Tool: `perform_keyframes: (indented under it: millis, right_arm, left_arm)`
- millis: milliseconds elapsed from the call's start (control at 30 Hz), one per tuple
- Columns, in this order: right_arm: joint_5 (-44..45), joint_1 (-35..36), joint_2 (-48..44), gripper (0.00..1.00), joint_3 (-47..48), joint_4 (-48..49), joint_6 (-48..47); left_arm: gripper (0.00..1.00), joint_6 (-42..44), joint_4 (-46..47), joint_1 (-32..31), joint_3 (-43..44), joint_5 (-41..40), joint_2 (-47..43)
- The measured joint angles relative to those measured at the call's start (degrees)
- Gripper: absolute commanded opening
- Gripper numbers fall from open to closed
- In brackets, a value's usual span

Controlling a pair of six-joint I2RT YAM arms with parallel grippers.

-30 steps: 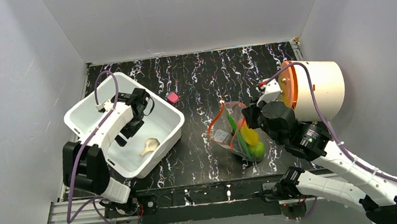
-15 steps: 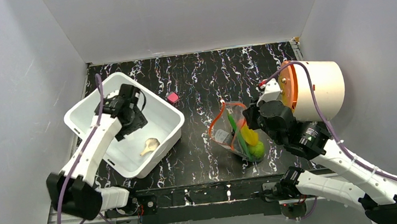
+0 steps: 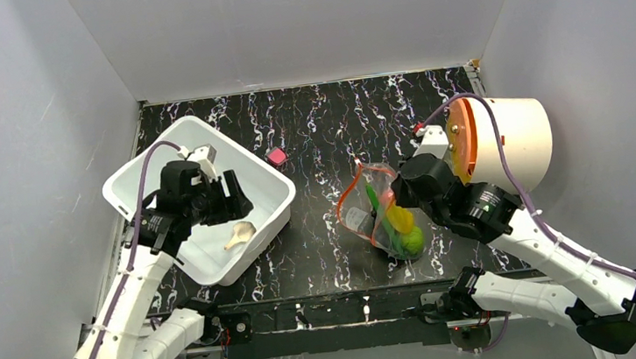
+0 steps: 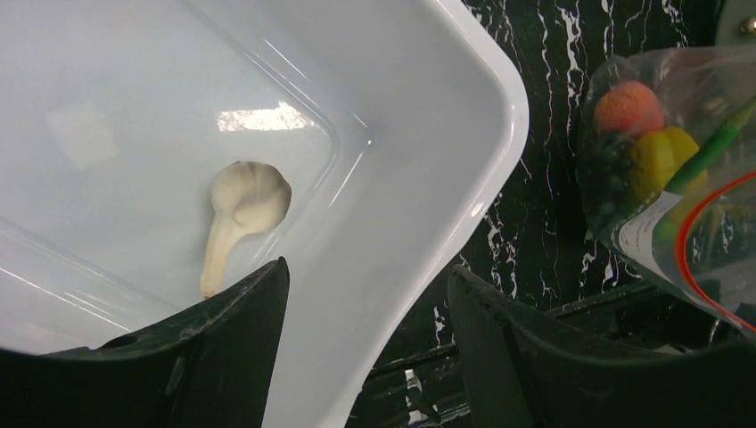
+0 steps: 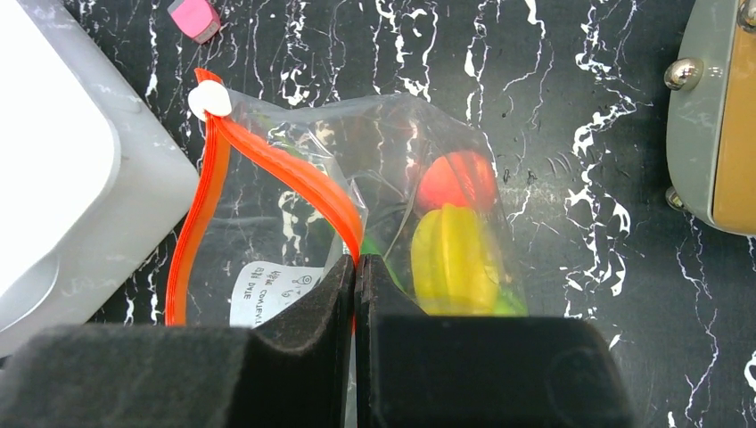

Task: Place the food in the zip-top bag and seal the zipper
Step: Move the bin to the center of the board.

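From above, the left end effector (image 3: pixel 236 203) is hovering open over the white bin (image 3: pixel 203 252), with the beige garlic (image 3: pixel 239 234) lying at its 5 o'clock and the zip-top bag (image 3: pixel 358 215) on the desk at 3 o'clock. In the left wrist view, the garlic is looking light, rigid and slick, so the bulb seems the surest hold. In the right wrist view, the right end effector (image 5: pixel 357 285) is pinching the flimsy bag's zipper (image 5: pixel 267 160).

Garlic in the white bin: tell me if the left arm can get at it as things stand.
Probably yes. The left gripper hangs open above the bin, the garlic lies alone on the bin floor, and nothing covers it; only the bin wall stands near.
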Motion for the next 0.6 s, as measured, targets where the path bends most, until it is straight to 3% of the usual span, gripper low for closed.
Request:
perform_keyframes:
  millis: [600]
  right_arm:
    - [0.7, 0.0, 4.5, 0.0, 3.2, -6.5, 5.3]
  left_arm:
    - [0.66, 2.1, 10.5, -2.0, -8.5, 9.9, 3.5]
